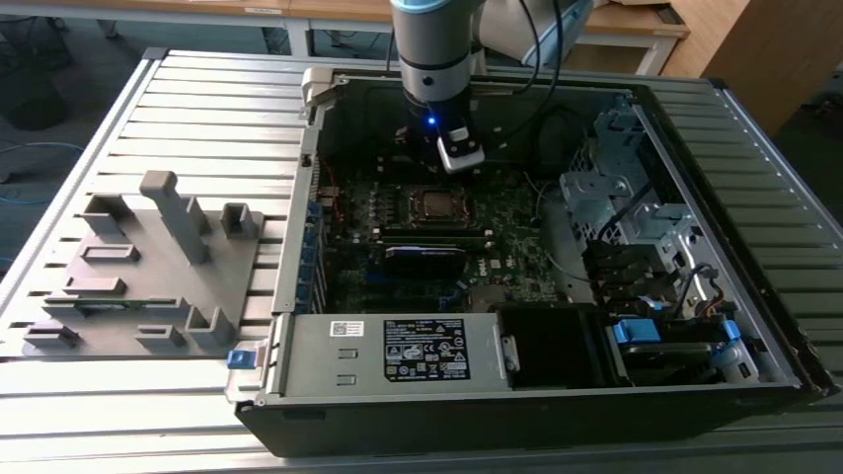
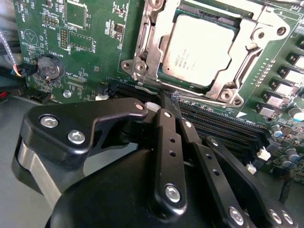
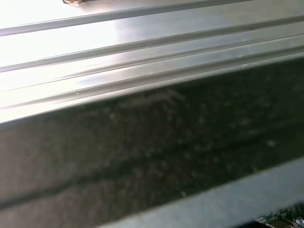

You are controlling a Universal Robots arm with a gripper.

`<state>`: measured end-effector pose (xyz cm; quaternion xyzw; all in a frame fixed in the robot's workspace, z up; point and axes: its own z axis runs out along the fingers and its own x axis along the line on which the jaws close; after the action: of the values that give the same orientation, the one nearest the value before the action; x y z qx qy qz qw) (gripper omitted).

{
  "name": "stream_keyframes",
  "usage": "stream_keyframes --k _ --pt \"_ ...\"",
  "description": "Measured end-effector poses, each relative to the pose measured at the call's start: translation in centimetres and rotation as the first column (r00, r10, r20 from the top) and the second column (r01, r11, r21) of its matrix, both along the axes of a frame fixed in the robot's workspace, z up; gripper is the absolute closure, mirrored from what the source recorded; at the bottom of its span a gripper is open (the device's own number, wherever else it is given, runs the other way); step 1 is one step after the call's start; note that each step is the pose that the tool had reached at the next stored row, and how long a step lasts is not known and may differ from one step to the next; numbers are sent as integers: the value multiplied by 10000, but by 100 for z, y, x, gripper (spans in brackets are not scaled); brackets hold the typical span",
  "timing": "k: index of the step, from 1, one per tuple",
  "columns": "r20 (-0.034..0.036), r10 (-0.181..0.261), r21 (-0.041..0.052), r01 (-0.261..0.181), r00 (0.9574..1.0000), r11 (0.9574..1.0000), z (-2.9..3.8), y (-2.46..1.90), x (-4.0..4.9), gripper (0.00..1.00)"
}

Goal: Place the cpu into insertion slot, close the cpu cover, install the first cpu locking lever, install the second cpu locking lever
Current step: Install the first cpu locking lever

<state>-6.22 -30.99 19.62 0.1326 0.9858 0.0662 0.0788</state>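
Observation:
The cpu point(image 2: 204, 50) lies flat in the insertion slot point(image 2: 213, 8), its silver-grey top facing up. The cpu cover point(image 2: 145, 45) is a silver frame lying down around the chip's edges. A thin metal lever rod point(image 2: 204, 98) runs along the socket side nearest my fingertips. My gripper point(image 2: 170, 97) hovers just off that side with its black fingers point(image 2: 164, 137) pressed together and nothing between them. In the exterior view the gripper point(image 1: 457, 163) hangs inside the open computer case, just behind the cpu point(image 1: 435, 204) on the green motherboard point(image 1: 395, 286).
Long black memory slots point(image 2: 223, 126) lie under the fingers. A coin battery point(image 2: 50, 66) sits on the board. The power-supply box point(image 1: 421, 351), drive cage point(image 1: 619, 197) and black cables point(image 1: 560, 128) crowd the case. A grey fixture point(image 1: 145, 267) rests on the ribbed table point(image 3: 142, 42).

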Motion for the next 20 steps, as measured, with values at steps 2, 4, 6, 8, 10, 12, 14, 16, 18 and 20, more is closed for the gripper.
stream_keyframes --k 2,4,6,8,10,12,14,16,18,20 --pt "0 1 2 -1 10000 10000 9 0 0 90" --pt "0 0 2 0 10000 10000 10 2 0 90" --pt "-1 -2 2 2 10000 10000 11 10 -1 90" --pt "0 -1 7 1 10000 10000 11 15 -1 90" --pt "1 -1 9 1 10000 10000 10 16 -1 90" --pt "3 -6 10 6 10000 10000 10 17 -1 90" --pt "11 -15 9 15 10000 10000 9 17 -1 90" --pt "26 -22 13 22 10000 10000 6 17 -1 90" --pt "39 -27 14 27 10000 10000 4 17 -1 90" --pt "49 -30 15 30 10000 10000 1 17 -1 90"
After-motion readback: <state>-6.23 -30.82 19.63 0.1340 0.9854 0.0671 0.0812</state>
